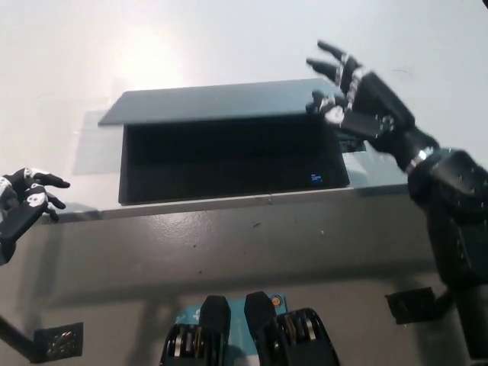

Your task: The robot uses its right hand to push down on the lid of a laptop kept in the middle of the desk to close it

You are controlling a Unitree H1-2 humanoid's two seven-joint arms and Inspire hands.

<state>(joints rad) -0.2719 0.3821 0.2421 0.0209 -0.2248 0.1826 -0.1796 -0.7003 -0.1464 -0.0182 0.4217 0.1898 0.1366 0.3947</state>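
Pale white tabletop (191,46), bright glare patch near its upper left. Below its front edge, grey speckled floor (252,252), with black table feet (57,341) at both lower corners.

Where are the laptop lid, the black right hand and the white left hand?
laptop lid (213,103), head view, middle of its outer surface.
right hand (364,107), head view, its palm.
left hand (23,200), head view, its back.
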